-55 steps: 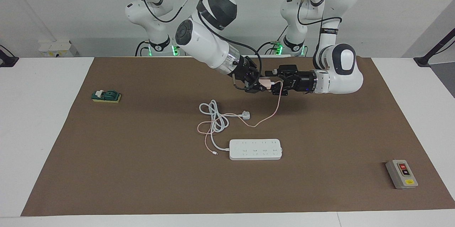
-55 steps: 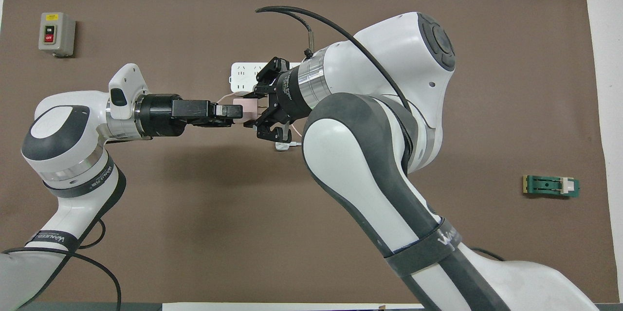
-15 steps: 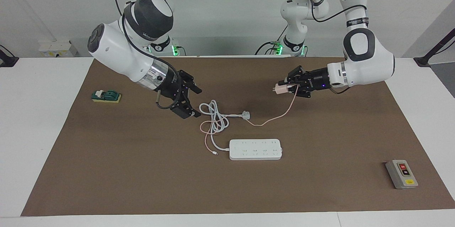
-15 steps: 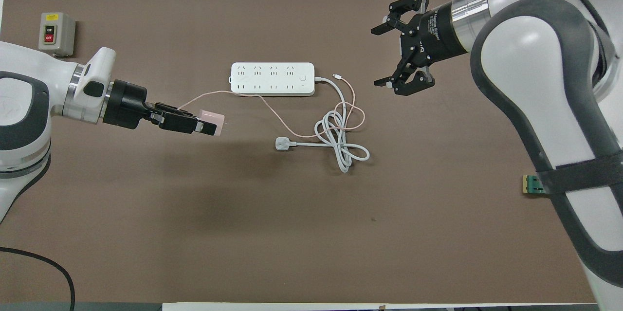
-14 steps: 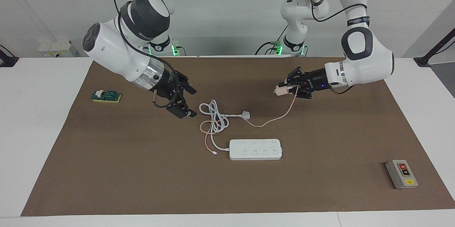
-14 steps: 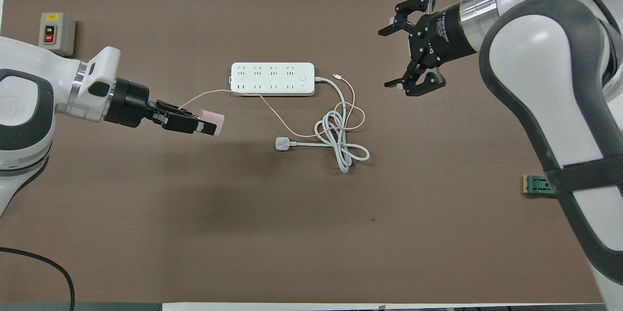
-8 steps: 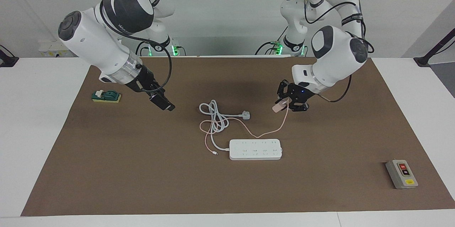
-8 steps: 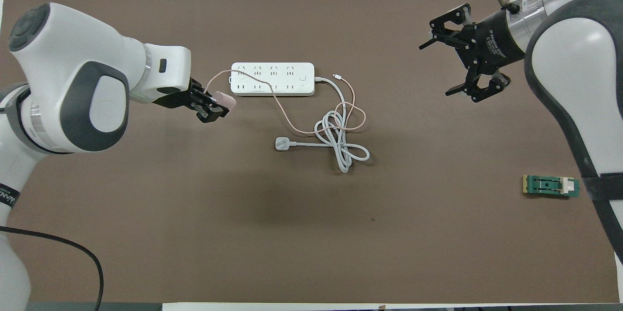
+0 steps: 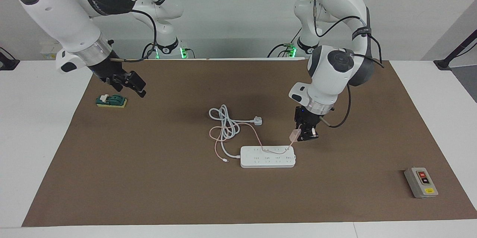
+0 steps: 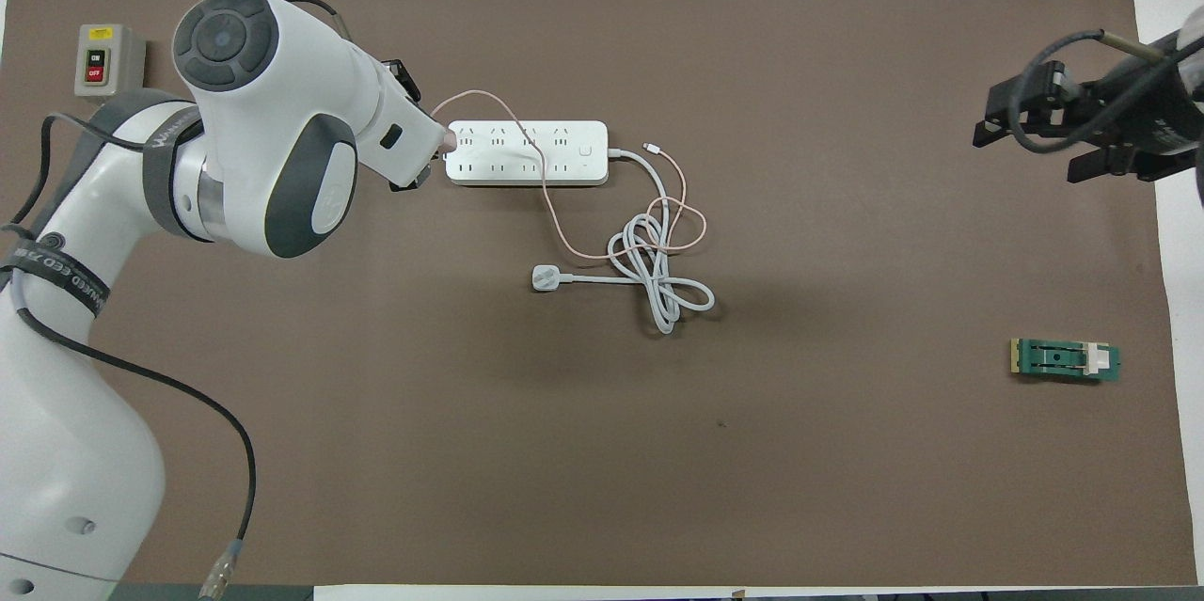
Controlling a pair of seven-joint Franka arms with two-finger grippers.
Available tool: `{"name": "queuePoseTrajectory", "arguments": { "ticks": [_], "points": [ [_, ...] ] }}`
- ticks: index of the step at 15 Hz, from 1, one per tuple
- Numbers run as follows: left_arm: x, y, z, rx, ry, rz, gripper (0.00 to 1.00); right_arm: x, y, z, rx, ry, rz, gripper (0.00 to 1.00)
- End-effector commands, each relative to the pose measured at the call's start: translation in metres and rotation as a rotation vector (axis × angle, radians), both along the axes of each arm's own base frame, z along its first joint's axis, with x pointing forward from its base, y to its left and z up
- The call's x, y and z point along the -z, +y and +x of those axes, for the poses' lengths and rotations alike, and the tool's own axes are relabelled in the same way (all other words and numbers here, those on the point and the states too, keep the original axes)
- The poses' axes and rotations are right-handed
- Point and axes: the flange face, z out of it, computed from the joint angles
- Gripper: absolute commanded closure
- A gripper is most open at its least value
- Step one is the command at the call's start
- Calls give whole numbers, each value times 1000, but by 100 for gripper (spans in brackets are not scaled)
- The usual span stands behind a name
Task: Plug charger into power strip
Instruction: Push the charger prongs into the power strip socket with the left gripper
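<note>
chargers: 1 (image 9: 295, 133) | power strips: 1 (image 9: 267, 156) | switch boxes: 1 (image 9: 421, 182) | green blocks: 1 (image 9: 111, 100)

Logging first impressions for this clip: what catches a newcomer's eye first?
The left gripper holds the pink charger in the air over the power strip's end, cable trailing across it. The right gripper moves open above the mat near the green switch block.

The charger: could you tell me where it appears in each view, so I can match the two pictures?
Facing view: the charger is right of centre, in the left gripper, above one end of the power strip.
Overhead view: only a pink sliver shows left of centre, beside the arm.
Shared landmark: the strip.
</note>
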Motion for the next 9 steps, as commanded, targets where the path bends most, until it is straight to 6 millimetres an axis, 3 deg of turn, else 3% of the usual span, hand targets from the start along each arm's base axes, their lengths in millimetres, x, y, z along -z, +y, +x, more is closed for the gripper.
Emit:
{"name": "queuePoseTrajectory", "arguments": {
  "ticks": [1, 5, 9],
  "points": [
    [1, -7, 21, 102, -52, 78, 100, -13, -22, -31, -226, -17, -50, 0],
    [16, -16, 18, 180, -66, 177, 100, -21, -29, -65, -309, 76, -95, 0],
    [36, -24, 9, 202, -60, 168, 100, -17, -35, -69, -306, 121, -159, 0]
  ]
}}
